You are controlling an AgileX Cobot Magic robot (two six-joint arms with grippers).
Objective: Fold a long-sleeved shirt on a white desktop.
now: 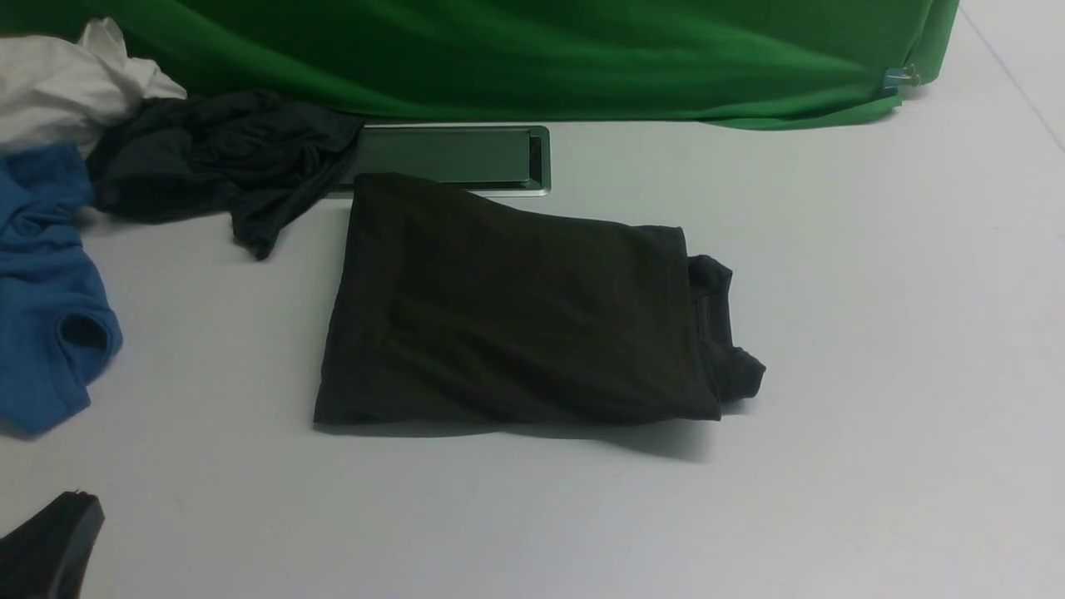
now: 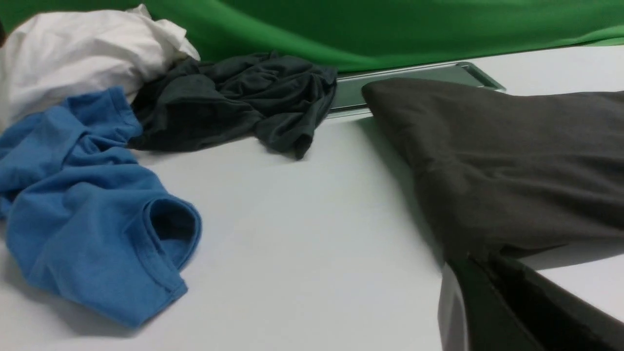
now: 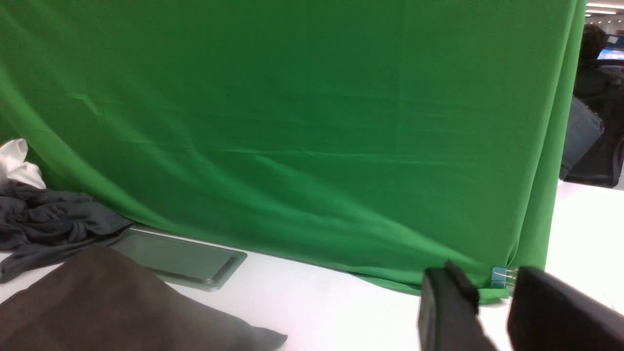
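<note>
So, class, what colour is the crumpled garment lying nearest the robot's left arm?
Blue: the crumpled garment is plain bright blue, shown best in the left wrist view.

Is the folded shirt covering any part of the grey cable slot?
Yes, the long-sleeved shirt's far left corner overlaps the near edge of the cable slot in the front view.

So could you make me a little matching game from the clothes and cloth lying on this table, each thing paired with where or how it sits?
Things:
1. long-sleeved shirt
2. blue garment
3. black-teal garment
4. green cloth

Descriptions:
A. crumpled, draping over one end of the grey cable slot
B. hanging as a backdrop along the far edge
C. folded into a neat rectangle mid-table
D. rumpled at the table's left side, one opening gaping

Pairs: 1-C, 2-D, 3-A, 4-B
</note>
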